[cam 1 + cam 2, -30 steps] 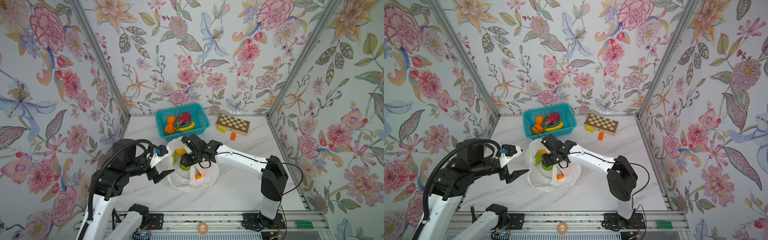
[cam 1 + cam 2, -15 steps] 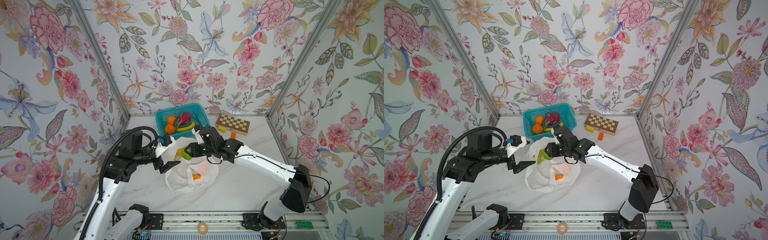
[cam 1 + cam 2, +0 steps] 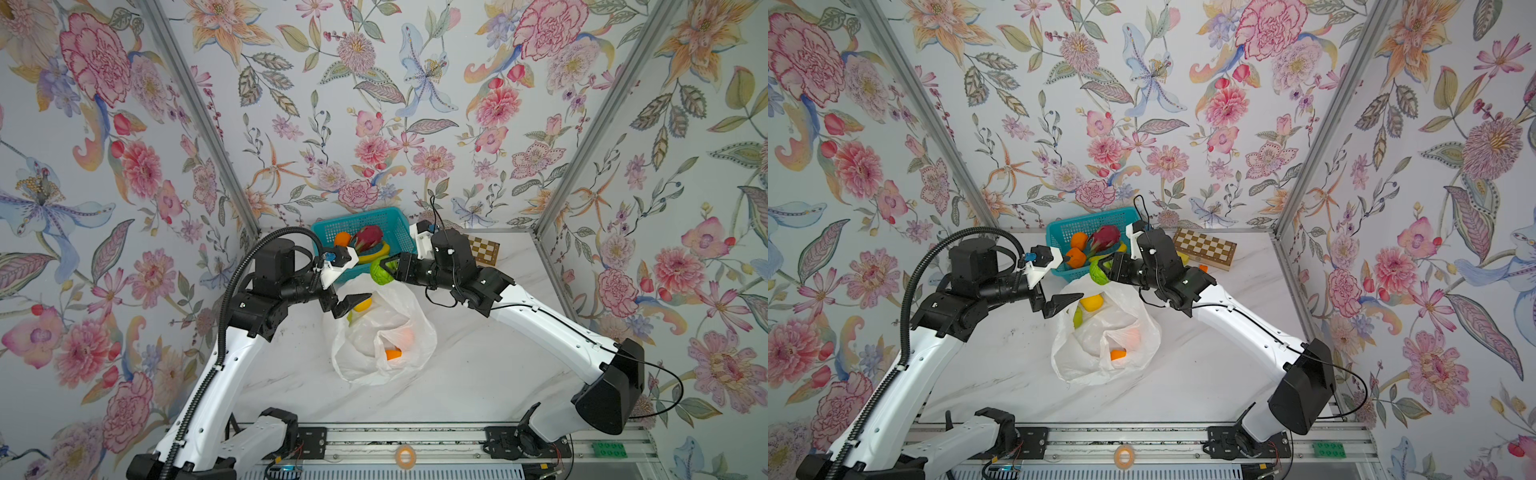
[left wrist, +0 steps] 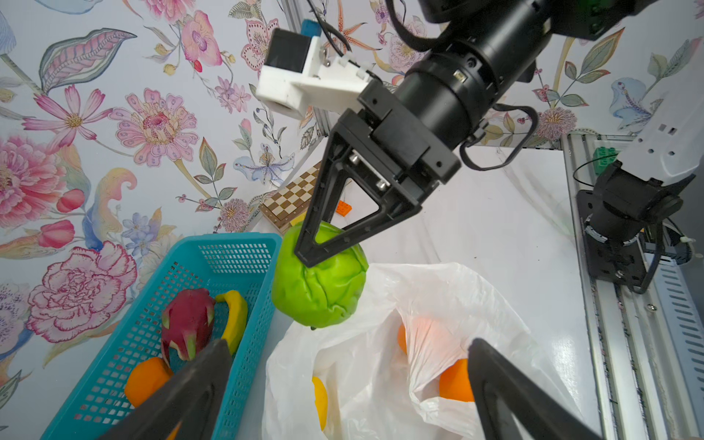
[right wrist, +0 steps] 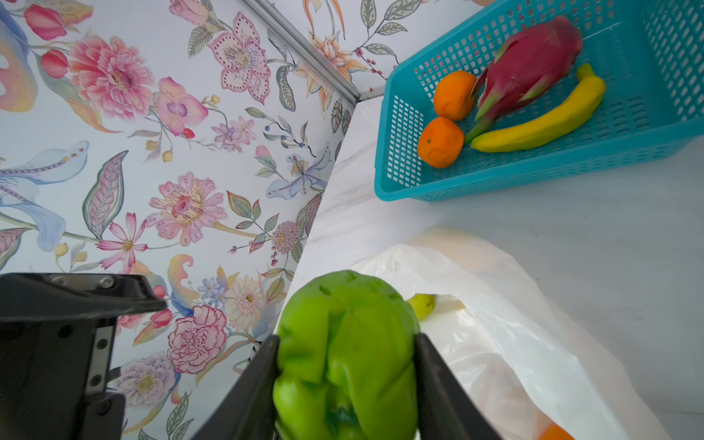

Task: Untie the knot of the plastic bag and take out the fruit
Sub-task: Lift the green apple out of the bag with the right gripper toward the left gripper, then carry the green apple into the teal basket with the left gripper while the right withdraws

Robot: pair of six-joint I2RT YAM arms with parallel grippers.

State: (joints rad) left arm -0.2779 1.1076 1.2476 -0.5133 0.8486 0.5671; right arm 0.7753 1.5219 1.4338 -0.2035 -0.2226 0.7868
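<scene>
Holding the green fruit [image 4: 320, 289] clamped in my right end effector [image 5: 346, 339], I was partway through the take-out step. The bag [image 3: 386, 332] lay open on the desk [image 3: 478, 374], its knot apparently undone (I could make out no twist at the mouth), with an orange [image 3: 392, 354] and a yellow one [image 3: 363, 306] inside. My left end effector [image 4: 346, 348] hung spread wide and empty over the bag's mouth. Next, I judged, the green fruit had to clear the basket [image 3: 374, 216] rim and be released beside the dragon fruit [image 3: 368, 237].
</scene>
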